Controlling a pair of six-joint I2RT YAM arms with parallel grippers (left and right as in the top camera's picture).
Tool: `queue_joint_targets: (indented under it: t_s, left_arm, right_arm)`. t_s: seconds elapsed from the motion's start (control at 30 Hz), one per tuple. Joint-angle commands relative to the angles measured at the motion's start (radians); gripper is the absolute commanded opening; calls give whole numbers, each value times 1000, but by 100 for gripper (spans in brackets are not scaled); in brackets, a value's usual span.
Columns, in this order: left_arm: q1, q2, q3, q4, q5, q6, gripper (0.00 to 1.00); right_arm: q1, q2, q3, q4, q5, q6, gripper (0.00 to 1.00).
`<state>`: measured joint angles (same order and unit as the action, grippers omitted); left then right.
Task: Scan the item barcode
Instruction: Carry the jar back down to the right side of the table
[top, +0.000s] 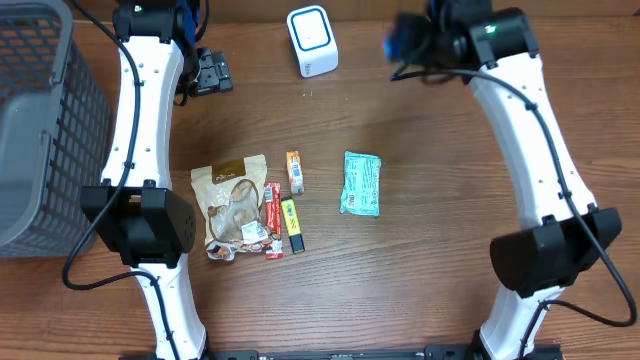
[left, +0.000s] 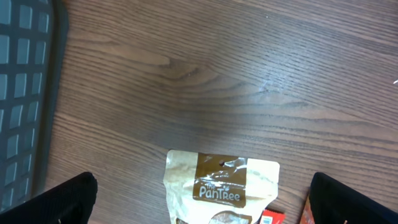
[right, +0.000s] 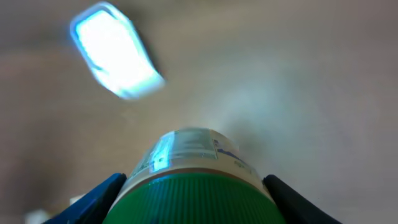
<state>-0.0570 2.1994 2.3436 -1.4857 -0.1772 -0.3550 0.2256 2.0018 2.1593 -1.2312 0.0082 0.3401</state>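
Grip first: right pincer (right: 193, 202) is clamped on a round bottle with a green ribbed cap and a white printed label (right: 186, 152), cap toward the wrist, label turned outward; that looks deliberate, since the code has to face the reader; ahead of the fingers and off to the upper left, well apart, glows the white rounded box scanner with a blue-lit face (right: 112, 53), blurred here; my read is the bottle is being carried away from that window; far across the brown wooden table (top: 430, 250), left pincer (left: 204, 180) hangs with jaws wide apart and empty above a beige and brown snack pouch (top: 235, 200); parked there, I'd guess, to leave the lane free.
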Motion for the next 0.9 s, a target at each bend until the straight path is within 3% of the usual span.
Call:
queue_joint_targets:
  t_s: [0.0, 0.17, 0.3, 0.63, 0.87]
  left_arm:
    - [2, -8, 1, 1, -13, 22, 100]
    - [2, -8, 1, 1, -13, 22, 100]
    - [2, -8, 1, 1, -13, 22, 100]
    - [2, -8, 1, 1, -13, 22, 100]
    - [2, -8, 1, 1, -13, 22, 100]
  right_arm:
    - [-60, 20, 5, -80, 14, 1, 46]
    - [-151, 43, -21, -230, 16, 1, 45]
    - [-212, 45, -102, -255, 16, 0, 45]
    - [-365, 45, -455, -53, 17, 0, 49]
    - [-451, 45, -550, 52, 16, 0, 56]
